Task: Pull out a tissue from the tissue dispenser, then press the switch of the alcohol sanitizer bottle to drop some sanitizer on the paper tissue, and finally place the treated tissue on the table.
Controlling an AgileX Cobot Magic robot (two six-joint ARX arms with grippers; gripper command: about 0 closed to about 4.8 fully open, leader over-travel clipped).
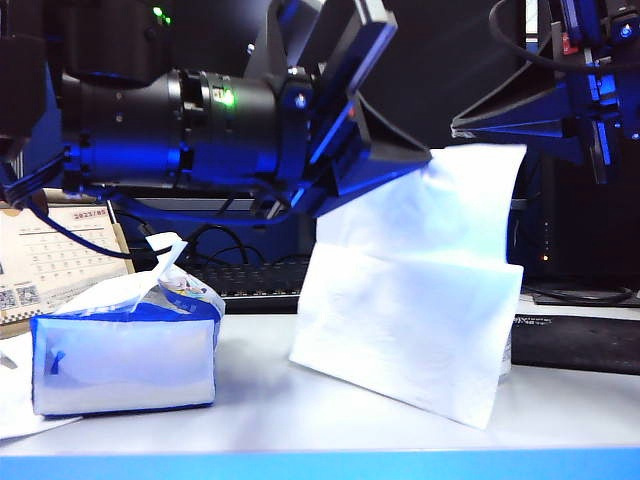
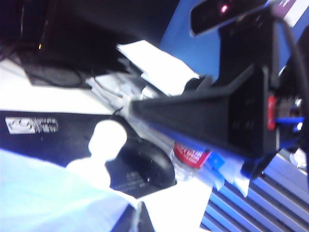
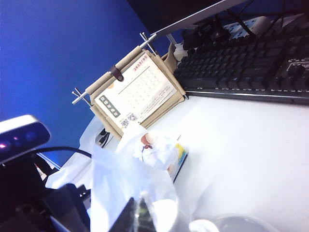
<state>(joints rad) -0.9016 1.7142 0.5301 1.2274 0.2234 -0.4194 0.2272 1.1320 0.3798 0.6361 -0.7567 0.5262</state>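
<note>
**Tissue hangs from the left claw, right of the dispenser**

The white tabletop [image 1: 300, 415] carries everything, with the tissue dispenser [image 1: 125, 350] sitting at its left front. The left arm reaches across above the dispenser, and the left claw [image 1: 425, 160] is up and to the right of it, pressed together on the top corner of the tissue [image 1: 410, 300]. The creased sheet hangs unfolded to the right of the dispenser, well apart from it, and its bottom edge reaches down to the tabletop or close to it. The right claw [image 1: 480, 122] hovers further right of the dispenser, above the tissue's top edge. It is pressed together.

White paper tufts up from the dispenser's top slit. A black keyboard [image 1: 250, 282] lies behind the dispenser, and a beige desk calendar [image 1: 50, 265] stands behind it to the left. A black mat [image 1: 575, 342] lies far to the dispenser's right, past the tissue. In the left wrist view the switch [image 2: 108, 137] shows as a blurred white pump head just beyond the tissue's edge
</note>
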